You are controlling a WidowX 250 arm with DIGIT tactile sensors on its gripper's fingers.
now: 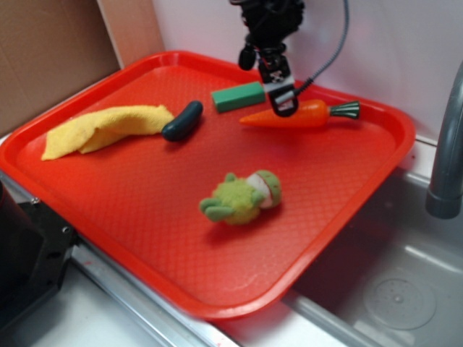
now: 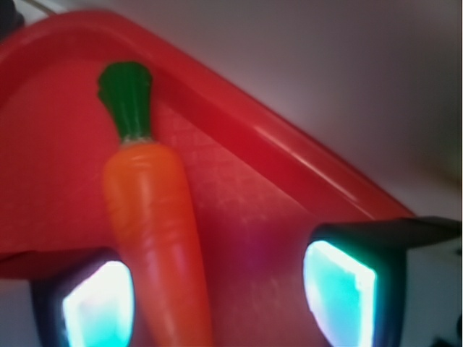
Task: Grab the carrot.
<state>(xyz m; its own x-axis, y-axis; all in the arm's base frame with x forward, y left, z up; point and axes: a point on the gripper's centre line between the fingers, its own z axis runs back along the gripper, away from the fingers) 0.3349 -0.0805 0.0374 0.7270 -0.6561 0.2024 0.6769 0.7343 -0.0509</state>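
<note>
The carrot [image 1: 300, 115] is a glossy orange cone with a dark green stem cap, lying near the tray's far right edge, tip pointing left. My gripper [image 1: 283, 105] hangs right over its middle, fingers down at the carrot. In the wrist view the carrot [image 2: 155, 217] runs lengthwise between the jaws, close against the left finger [image 2: 98, 303], with a wide gap to the right finger [image 2: 340, 289]. The jaws stand open and nothing is clamped.
The red tray [image 1: 108, 217] also holds a green block [image 1: 238, 96], a dark green toy cucumber [image 1: 183, 121], a yellow cloth [image 1: 108, 129] and a green plush toy [image 1: 242, 197]. A sink basin [image 1: 394, 289] and grey faucet [image 1: 448, 152] lie to the right.
</note>
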